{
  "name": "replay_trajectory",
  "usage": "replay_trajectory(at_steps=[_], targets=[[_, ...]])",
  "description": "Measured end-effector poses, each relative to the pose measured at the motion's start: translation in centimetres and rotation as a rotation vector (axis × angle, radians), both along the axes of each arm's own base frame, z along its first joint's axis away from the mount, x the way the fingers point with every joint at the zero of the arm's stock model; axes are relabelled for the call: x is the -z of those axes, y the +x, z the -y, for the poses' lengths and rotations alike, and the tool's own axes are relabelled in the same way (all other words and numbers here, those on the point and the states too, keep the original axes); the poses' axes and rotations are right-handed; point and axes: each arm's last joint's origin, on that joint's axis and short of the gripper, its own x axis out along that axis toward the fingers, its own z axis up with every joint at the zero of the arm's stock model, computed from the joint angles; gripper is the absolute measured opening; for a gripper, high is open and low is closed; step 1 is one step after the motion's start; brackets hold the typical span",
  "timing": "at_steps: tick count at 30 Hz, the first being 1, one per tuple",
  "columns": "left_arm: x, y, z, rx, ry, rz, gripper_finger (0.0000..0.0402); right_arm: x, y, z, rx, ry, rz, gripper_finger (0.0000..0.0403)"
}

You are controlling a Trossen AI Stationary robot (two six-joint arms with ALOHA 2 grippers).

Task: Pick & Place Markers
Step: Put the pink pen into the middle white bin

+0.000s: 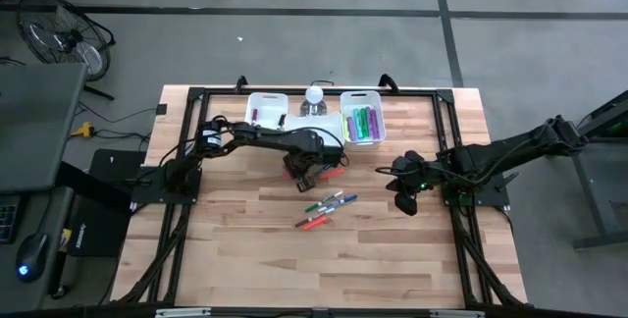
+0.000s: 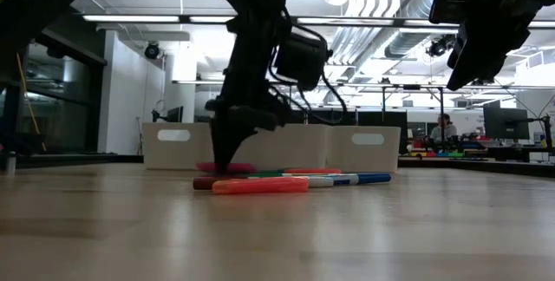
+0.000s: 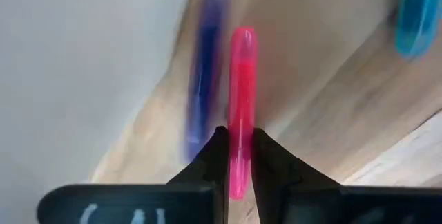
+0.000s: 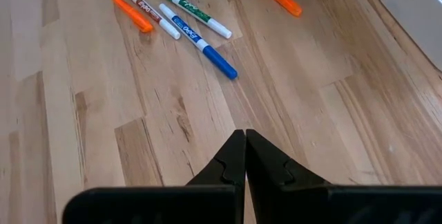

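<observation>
Pink and slim, a marker (image 3: 241,106) sits clamped between the two dark fingers of the left gripper (image 1: 306,174), which is down at the pale wooden worktop (image 1: 392,249) near its middle, just in front of the two white rectangular plastic bins. Beside that pink marker, in the left wrist view, lies a blurred dark blue marker (image 3: 204,72), and a light blue one (image 3: 416,13) shows at the edge. Just beyond the left gripper, toward the front of the worktop, a small cluster of loose markers (image 1: 327,210) lies flat: green, blue, brown-red and orange ones, some with white barrels, with one orange marker (image 2: 258,186) nearest the low camera. The left bin (image 1: 265,109) holds two markers, one near each side, and the right bin (image 1: 361,124) holds a row of green and purple ones. The right gripper (image 1: 404,200) hangs above the worktop well to the right of the cluster, its fingers pressed together on nothing.
</observation>
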Motion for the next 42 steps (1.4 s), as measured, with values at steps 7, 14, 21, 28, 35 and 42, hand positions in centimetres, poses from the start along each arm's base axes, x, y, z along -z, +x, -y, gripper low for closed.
replay_trajectory(at_steps=[7, 14, 21, 28, 35, 42], targets=[[-1.8, 0.2, 0.0, 0.011, 0.014, -0.011, 0.0033, 0.0, 0.0, 0.0, 0.0, 0.0, 0.0, 0.0], [-3.4, 0.7, 0.0, 0.008, -0.004, 0.015, 0.0035, 0.0, 0.0, 0.0, 0.0, 0.0, 0.0, 0.0], [-5.5, 1.2, 0.4, 0.035, -0.015, 0.049, 0.0036, 0.0, 0.0, 0.0, 0.004, -0.007, 0.001, 0.0], [-7.9, 1.7, 1.1, 0.061, -0.018, 0.101, 0.0036, 0.0, 0.0, 0.0, 0.001, -0.014, 0.002, 0.0], [-9.8, 2.2, 0.8, 0.113, 0.053, 0.159, 0.0036, 0.0, 0.0, 0.1, 0.005, -0.02, 0.003, 0.0], [-9.9, 2.1, -0.6, 0.134, 0.155, 0.138, 0.0036, 0.0, 0.0, 0.1, 0.005, -0.02, 0.003, 0.0]])
